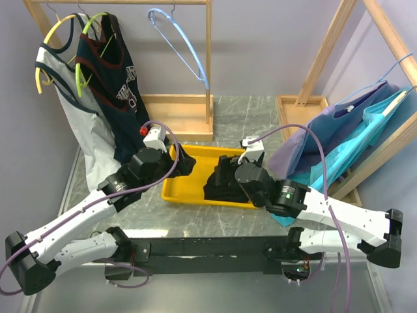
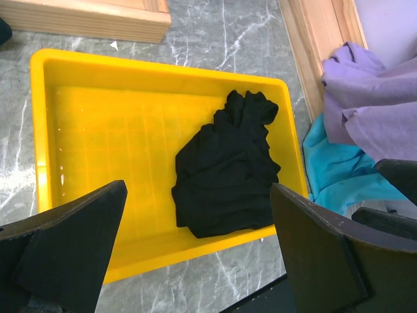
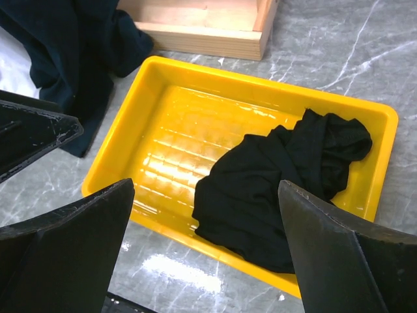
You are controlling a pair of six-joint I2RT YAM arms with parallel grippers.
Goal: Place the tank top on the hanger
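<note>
Nearest, the left gripper hangs over the left end of the yellow tray, its jaws spread wide and holding nothing; in its own wrist view the two dark fingers stand far apart with the tray between them. The right gripper hovers over the tray's right half, likewise wide open and empty, its fingers framing the cloth below without touching it.

The tank top lies crumpled in the right part of the tray, a black heap with no strap or neckline that can be made out. From the left wrist its long axis runs from a broad lower end near the tray's front wall up to a narrower bunched end pointing toward the far right corner. From overhead, the right gripper covers its upper and right part, and a broad front-left part shows.

Right of the tray, purple cloth and teal cloth drape over a slanted wooden frame, cut off at the picture's edge.

Farthest back, the hanger hangs by its hook from the wooden rack, one thin arm sloping down to the right. Left of it on the same rail, yellow-green hangers carry a navy top and a white-grey top.
</note>
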